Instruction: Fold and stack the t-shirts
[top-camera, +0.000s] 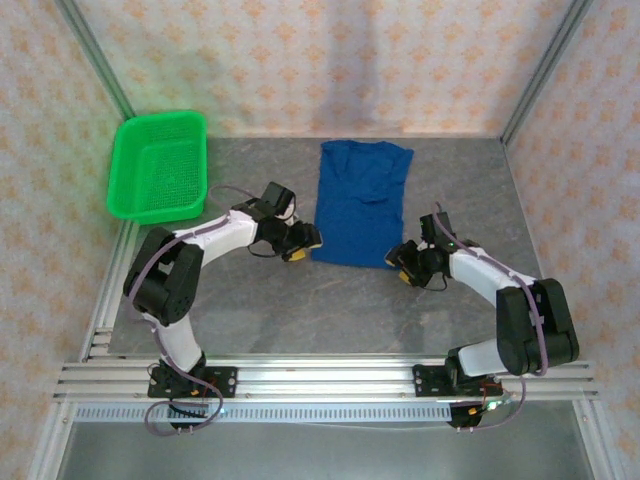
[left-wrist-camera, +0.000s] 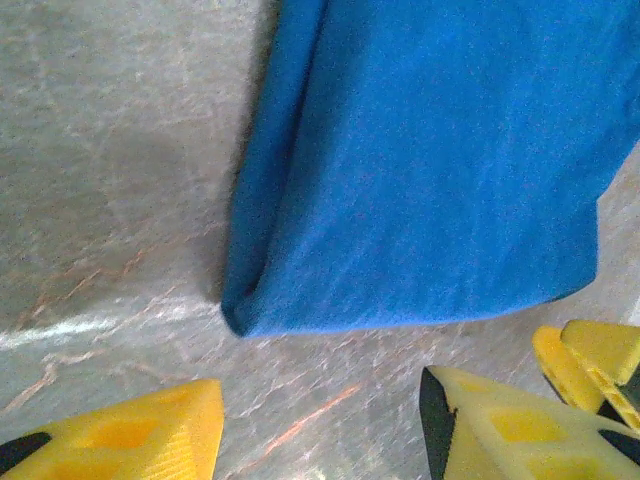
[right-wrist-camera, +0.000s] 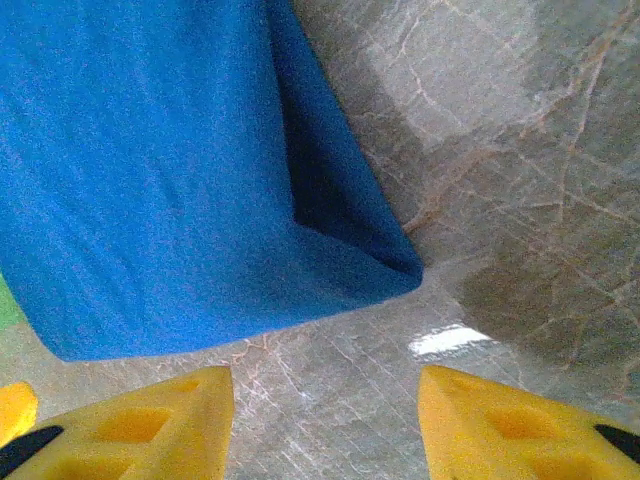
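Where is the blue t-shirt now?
Overhead view: the blue t-shirt lies mid-table, right of the green basket, its near edge between the left claw and right claw.

Over in the far-left corner sits the green plastic basket (top-camera: 160, 170), open side up, its mesh walls bright against the grey. It rests on the tabletop (top-camera: 300, 310), a grey surface veined like marble with faint rust-coloured lines in the wrist views, and there's a small white glare patch on it in the right wrist view. Behind and to both sides, walls (top-camera: 330, 60) in pale peach wallpaper with an orange floral pattern. Slanted aluminium posts (top-camera: 95, 55) mark the corners, and aluminium rails (top-camera: 330, 375) run across the near edge.
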